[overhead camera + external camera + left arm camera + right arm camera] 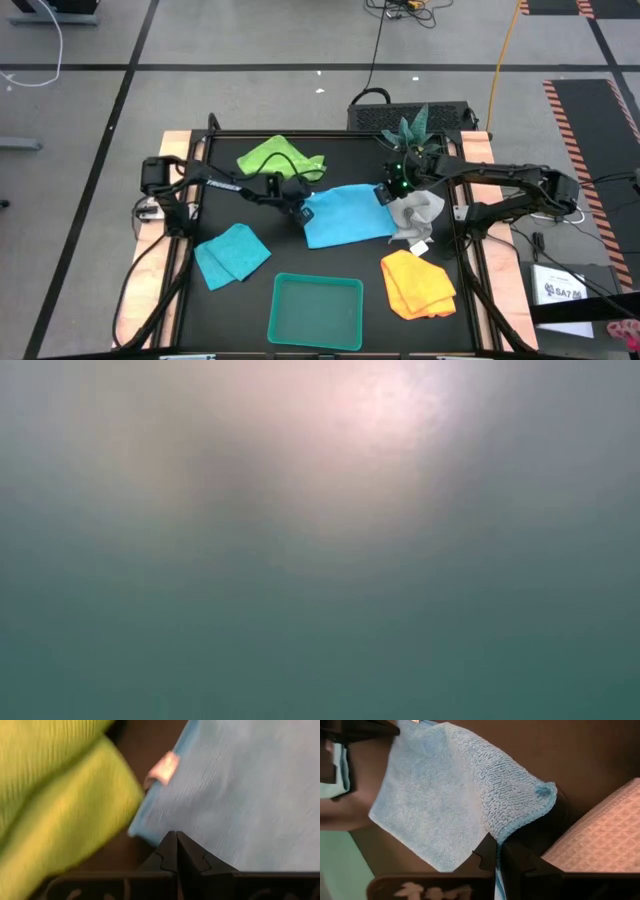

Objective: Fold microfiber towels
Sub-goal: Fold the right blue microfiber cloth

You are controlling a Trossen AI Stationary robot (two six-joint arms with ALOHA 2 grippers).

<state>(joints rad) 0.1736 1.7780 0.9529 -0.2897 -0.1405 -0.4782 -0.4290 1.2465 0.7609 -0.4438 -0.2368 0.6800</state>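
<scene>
Between both tools: blue towel, pinched.

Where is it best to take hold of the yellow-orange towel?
Grip a free corner of the yellow-orange towel, coming straight down from above. It lies flat and loosely folded on the table, apart from the teal tray, so its edges are clear.

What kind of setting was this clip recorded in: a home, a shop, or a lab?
Most likely a robotics lab or test workspace. The black-topped table stands on a grey tiled floor with loose cables running across it, and hazard-striped tape marks the floor beside the rig.
</scene>
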